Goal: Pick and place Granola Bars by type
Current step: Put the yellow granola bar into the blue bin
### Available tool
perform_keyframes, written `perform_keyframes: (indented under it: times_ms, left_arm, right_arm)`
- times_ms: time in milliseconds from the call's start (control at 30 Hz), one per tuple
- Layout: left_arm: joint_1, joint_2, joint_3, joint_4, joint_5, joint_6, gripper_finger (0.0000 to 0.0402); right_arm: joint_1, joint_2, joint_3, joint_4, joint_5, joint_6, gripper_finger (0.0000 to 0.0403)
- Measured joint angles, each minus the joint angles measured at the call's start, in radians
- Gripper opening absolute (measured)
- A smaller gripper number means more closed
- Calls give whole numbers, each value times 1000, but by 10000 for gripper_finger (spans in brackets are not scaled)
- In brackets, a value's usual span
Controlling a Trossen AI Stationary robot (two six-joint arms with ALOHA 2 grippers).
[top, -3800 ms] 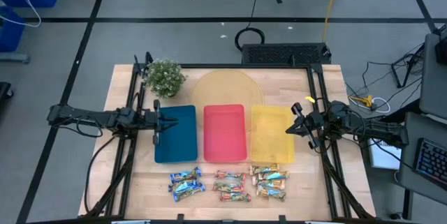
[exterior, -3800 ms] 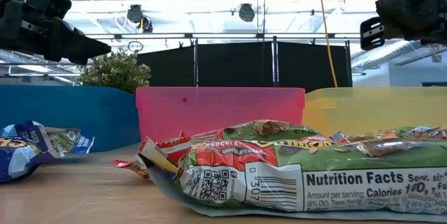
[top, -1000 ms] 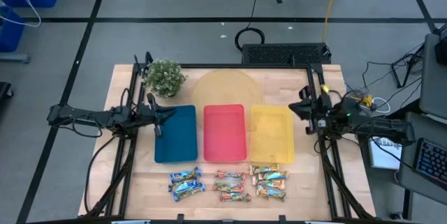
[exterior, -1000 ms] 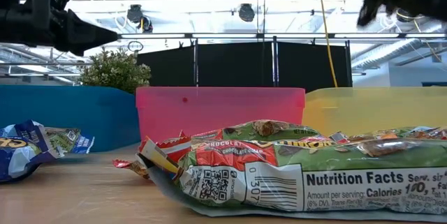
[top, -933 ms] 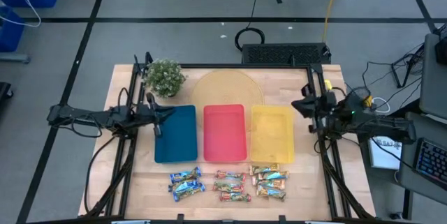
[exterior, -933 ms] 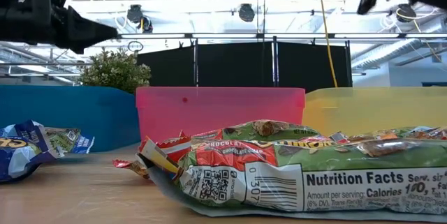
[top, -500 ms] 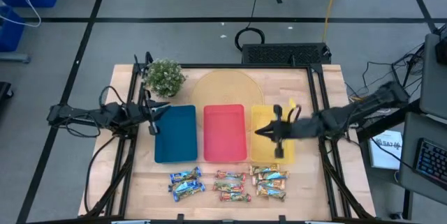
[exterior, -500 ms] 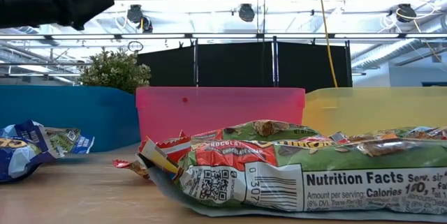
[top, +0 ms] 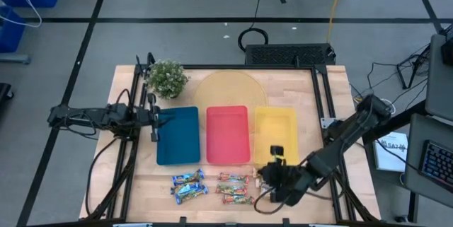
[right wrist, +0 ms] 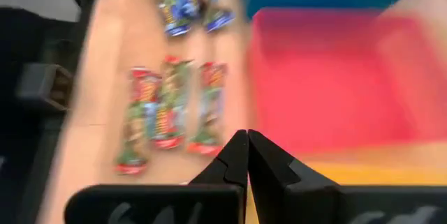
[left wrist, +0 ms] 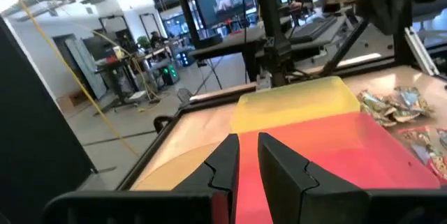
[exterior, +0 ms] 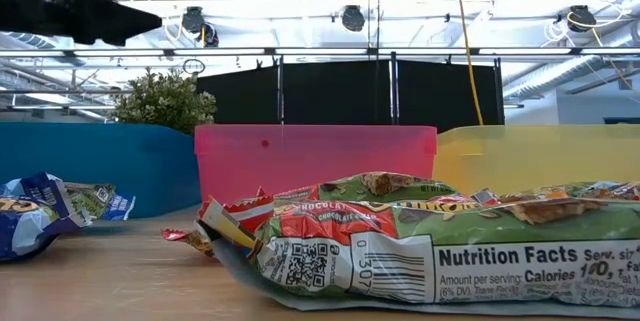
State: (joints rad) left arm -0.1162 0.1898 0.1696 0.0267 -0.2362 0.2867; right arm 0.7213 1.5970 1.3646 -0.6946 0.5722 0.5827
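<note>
The left end effector [top: 153, 129] hovers over the outer edge of the blue tray [top: 177, 136], its fingers nearly closed with only a thin gap and holding nothing, as the left wrist view shows. It has turned a little since half a second ago.

The Granola Bars [top: 212, 184] lie in three groups on the surface in front of the trays: the blue-white ones [top: 188, 184] below the blue tray, the red-brown ones [top: 233, 188] below the red tray [top: 227, 134], and the orange-teal ones mostly hidden under the right arm. All trays look empty, so no bar is sorted yet.

The main change is on the right. The right end effector [top: 272, 179], which was above the yellow tray [top: 275, 131] half a second ago, has swung to the front row and now hangs high over the orange-teal group. Its fingers are pressed together and empty (the right wrist view shows this clearly). I judge it must open before it can take a first bar.
</note>
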Motion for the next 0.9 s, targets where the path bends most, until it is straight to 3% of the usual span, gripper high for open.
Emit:
perform_keyframes:
  times_ms: [167, 433, 600, 900]
  left_arm:
    - [0, 0, 0, -4, 47, 0, 63]
    - [0, 0, 0, -4, 53, -5, 63]
    - [0, 0, 0, -4, 52, -7, 63]
    - [0, 0, 0, -10, 52, -7, 63]
  right_arm:
    - [0, 77, 2, 20, -137, 244, 44]
    - [-2, 181, 1, -39, -448, 321, 141]
    - [0, 240, 1, -102, -560, 376, 154]
    - [1, 314, 1, -55, -742, 368, 155]
